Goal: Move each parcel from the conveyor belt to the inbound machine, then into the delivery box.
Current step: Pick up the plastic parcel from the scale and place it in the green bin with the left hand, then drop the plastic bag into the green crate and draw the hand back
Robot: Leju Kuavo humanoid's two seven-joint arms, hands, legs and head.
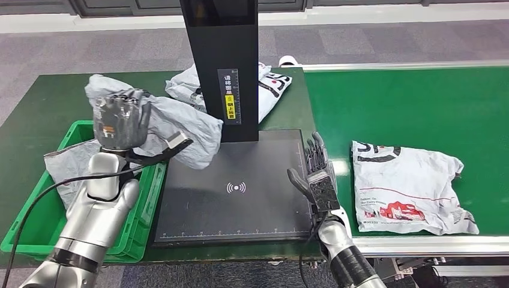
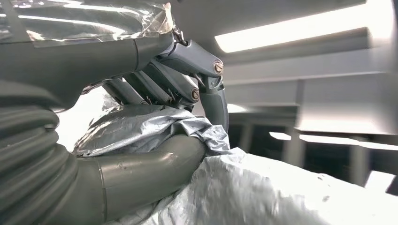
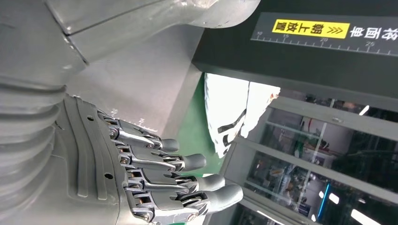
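Green crate (image 1: 77, 133) at the table's left edge; above its right rim the left hand (image 1: 122, 120) grips a grey parcel (image 1: 174, 123), long axis running left to right toward the scanner platform (image 1: 252, 210). Right hand (image 1: 317, 174), fingers spread and empty, at the platform's right edge; white parcel (image 1: 408, 189) on the belt (image 1: 420, 108).

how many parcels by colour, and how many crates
grey parcels: 2, one held by the left hand as grey parcel, one in the green crate as flat grey parcel
white parcels: 3, belt parcel and two rear parcels
green crates: 1
total: 6
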